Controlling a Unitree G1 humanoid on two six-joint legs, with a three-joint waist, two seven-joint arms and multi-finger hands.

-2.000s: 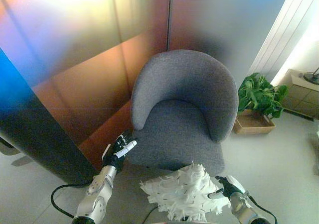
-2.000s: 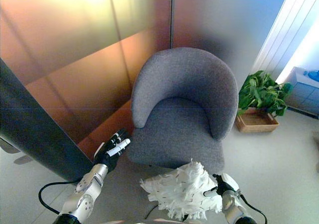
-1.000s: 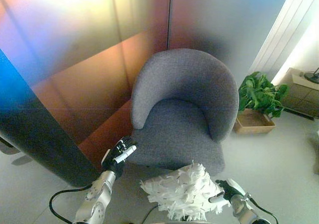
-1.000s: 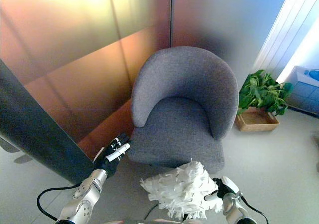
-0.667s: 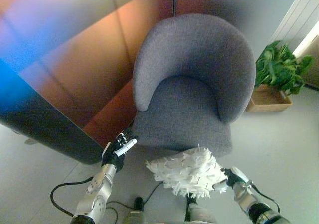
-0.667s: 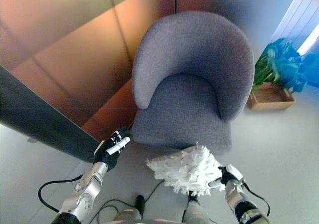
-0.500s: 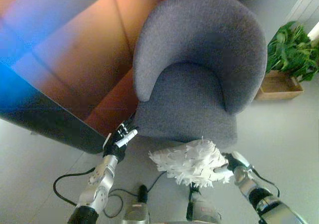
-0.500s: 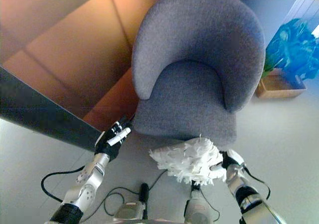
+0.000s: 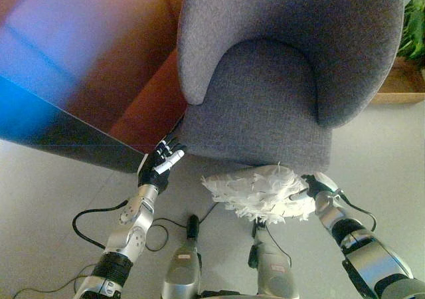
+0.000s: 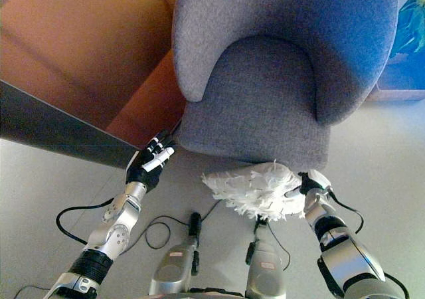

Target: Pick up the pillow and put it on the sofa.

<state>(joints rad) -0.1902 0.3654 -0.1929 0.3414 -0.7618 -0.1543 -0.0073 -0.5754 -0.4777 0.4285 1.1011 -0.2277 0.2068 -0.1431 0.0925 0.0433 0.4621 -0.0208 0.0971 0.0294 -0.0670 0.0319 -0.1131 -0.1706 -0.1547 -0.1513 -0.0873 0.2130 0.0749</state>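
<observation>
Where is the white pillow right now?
The fluffy white pillow is low and right of centre in both views, with the open right hand at its right edge, just in front of the grey sofa chair's seat edge.

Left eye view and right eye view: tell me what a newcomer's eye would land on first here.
The big grey sofa chair fills the upper middle, its curved back wrapped round the seat. Just below its front edge lies a shaggy white pillow, with the open right hand at its right side. The left hand hovers with relaxed fingers by the seat's front left corner, holding nothing.
</observation>
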